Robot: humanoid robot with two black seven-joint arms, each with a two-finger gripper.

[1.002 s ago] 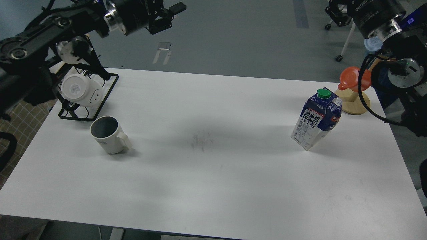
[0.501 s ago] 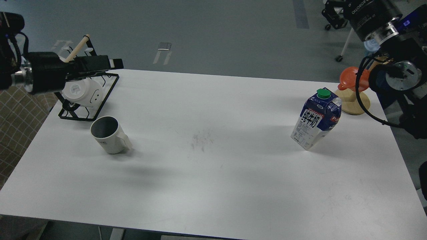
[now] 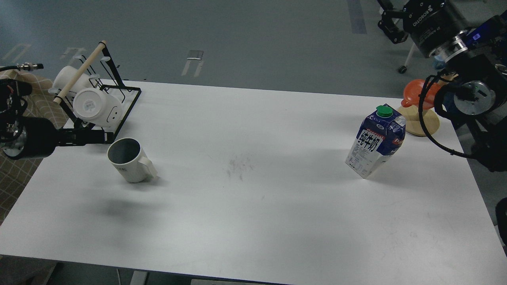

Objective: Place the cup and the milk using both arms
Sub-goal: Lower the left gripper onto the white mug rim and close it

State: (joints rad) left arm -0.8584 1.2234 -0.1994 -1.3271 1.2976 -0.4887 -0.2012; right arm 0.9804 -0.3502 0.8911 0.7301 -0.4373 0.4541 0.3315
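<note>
on table (image 3: pixel 253 221), upright white cup (image 3: pixel 130 160), blue-white milk (image 3: pixel 375 146).

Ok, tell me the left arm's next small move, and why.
Probably ease the left gripper rightward and slightly down toward the cup. The cup stands upright and untouched on the table, and the gripper sits just left of its rim, holding nothing.

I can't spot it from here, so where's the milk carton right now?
In the head view the milk carton stands upright on the right side of the white table, just in front of the round wooden stand holding the orange cup.
</note>
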